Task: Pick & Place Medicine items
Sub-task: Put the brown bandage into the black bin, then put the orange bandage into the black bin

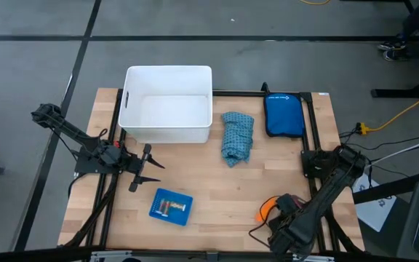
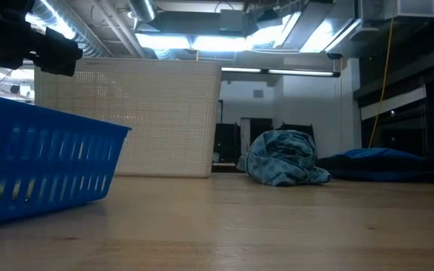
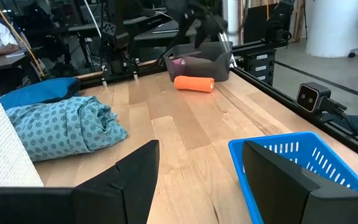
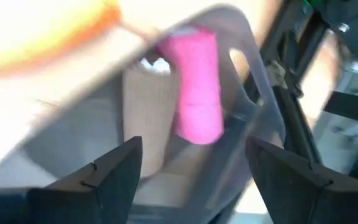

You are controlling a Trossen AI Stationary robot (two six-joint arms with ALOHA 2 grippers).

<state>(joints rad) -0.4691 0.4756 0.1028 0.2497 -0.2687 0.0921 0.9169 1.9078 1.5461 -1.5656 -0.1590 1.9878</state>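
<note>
A wooden table [image 1: 217, 189] held a large white bin [image 1: 168, 104] at its far edge, with a crumpled blue patterned cloth [image 1: 237, 137] and a blue pouch [image 1: 283, 115] beside it. A small blue basket [image 1: 171, 206] sat near the front, bare wood around it. The left gripper [image 1: 142, 168] hovered just beside the basket, fingers spread, holding nothing. The right gripper [image 4: 191, 168], fingers also apart and empty, hung over a grey tray [image 4: 241, 143] at the front right corner holding a pink roll [image 4: 196, 87] and a tan roll [image 4: 146, 118], an orange tube [image 3: 194, 83] just outside.
</note>
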